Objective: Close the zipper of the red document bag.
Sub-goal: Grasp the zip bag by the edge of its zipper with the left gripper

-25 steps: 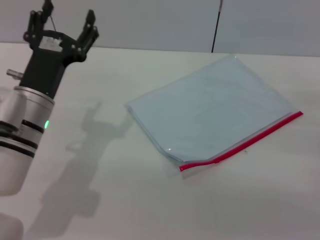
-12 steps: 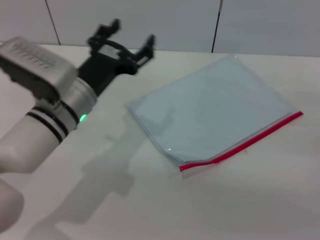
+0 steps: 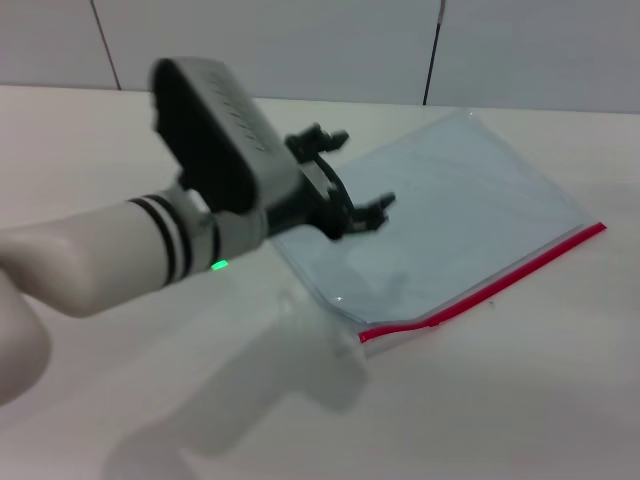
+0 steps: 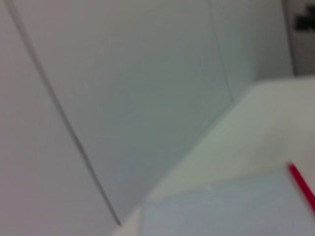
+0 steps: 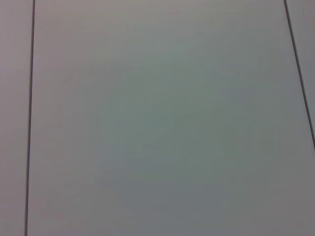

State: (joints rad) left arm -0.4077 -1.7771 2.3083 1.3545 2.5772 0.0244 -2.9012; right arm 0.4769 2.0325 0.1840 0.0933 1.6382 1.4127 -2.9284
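Observation:
The red document bag [image 3: 440, 215], a flat translucent pale blue pouch, lies on the white table at centre right in the head view. Its zipper [image 3: 495, 283] is a bright red strip along the near long edge, bulging slightly near its left end. My left gripper [image 3: 358, 172] hovers open over the bag's left corner, fingers spread and empty. In the left wrist view a corner of the bag [image 4: 226, 209] and a piece of the zipper [image 4: 302, 186] show. The right gripper is out of view; its wrist camera sees only a wall.
The white table [image 3: 150, 400] stretches wide around the bag. A grey panelled wall [image 3: 300, 40] with dark seams stands behind the table's far edge.
My left arm has swung from the far left across the table to the right and lowered, bringing its open gripper over the bag's left corner. The bag has not moved.

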